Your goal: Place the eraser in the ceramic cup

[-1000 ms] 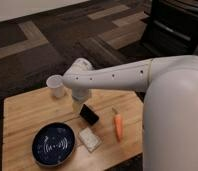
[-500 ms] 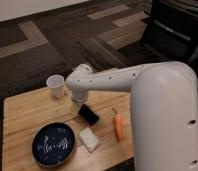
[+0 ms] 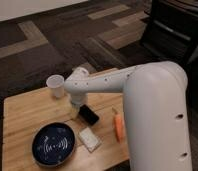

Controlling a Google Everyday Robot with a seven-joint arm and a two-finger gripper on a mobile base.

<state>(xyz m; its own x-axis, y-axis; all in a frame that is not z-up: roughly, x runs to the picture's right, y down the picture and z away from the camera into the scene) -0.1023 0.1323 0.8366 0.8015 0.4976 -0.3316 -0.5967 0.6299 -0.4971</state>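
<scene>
- The gripper (image 3: pixel 74 110) hangs low over the wooden table (image 3: pixel 22 117), below the white arm's wrist and just near of the ceramic cup (image 3: pixel 56 86). Whether it is open or closed cannot be told.
- The eraser (image 3: pixel 88 114) lies flat on the table just right of the gripper, perhaps touching it.
- The cup stands upright near the far left edge.
- A dark blue plate (image 3: pixel 54 145), a whitish block (image 3: pixel 89 138) and an orange object (image 3: pixel 119 126) lie nearer.

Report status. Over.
Pincer low beside eraser, on ceramic cup side. Eraser flat on table, not in cup. White block, plate off the route.
</scene>
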